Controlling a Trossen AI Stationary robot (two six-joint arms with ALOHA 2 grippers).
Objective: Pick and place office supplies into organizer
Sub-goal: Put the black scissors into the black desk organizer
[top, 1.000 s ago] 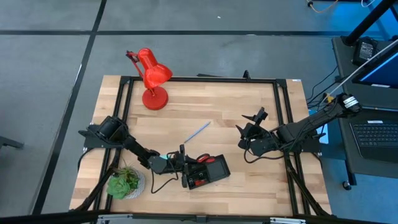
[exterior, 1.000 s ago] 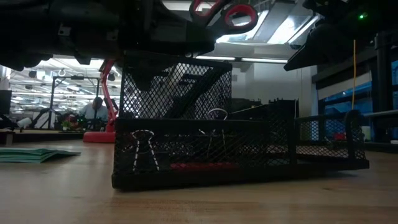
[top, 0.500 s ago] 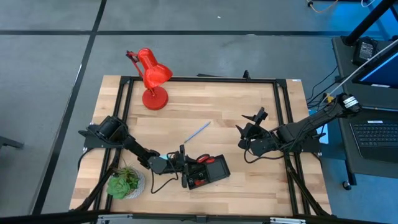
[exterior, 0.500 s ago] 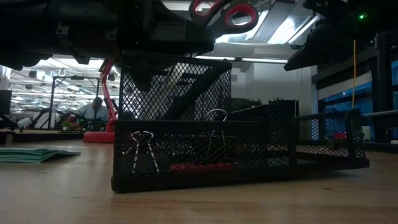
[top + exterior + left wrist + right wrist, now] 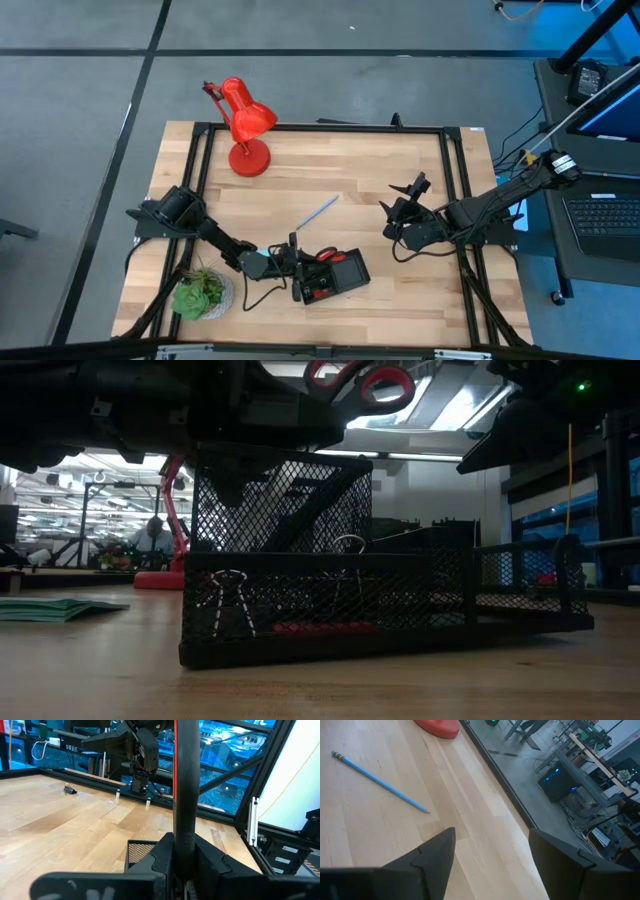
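A low black wire-mesh organizer tray (image 5: 335, 277) sits on the pale wooden table (image 5: 380, 180), toward its front edge, and everything else is easiest placed from it. The left arm reaches in from the table's left side, and the left gripper (image 5: 297, 262) hangs right at the tray's left end, over the taller mesh compartment. A pair of red-handled scissors (image 5: 325, 256) is held in the left gripper above that end; from table height the red loops (image 5: 360, 382) show above the mesh wall, just past the tip of the dark bulk of the arm. The left wrist camera shows a red-and-black upright shaft (image 5: 183, 785) running between the fingers.

Inside the tray, seen through the mesh, are wire-handled binder clips (image 5: 231, 600) and a small red piece (image 5: 320, 627) lying on the floor of the front compartment.

A light blue pencil (image 5: 320, 210) lies loose on the wood just behind the tray, and it shows again in the right wrist camera (image 5: 380, 782). The right gripper (image 5: 398, 212) hovers to the right of the tray and well apart from it, with its fingers (image 5: 427, 857) spread wide and nothing between them.

Far behind the tray, by the table's back left corner, stands a red desk lamp (image 5: 243, 125). A small green potted plant (image 5: 201, 293) sits left of the tray near the front corner. A lone small black clip (image 5: 70, 790) lies on bare wood farther off.
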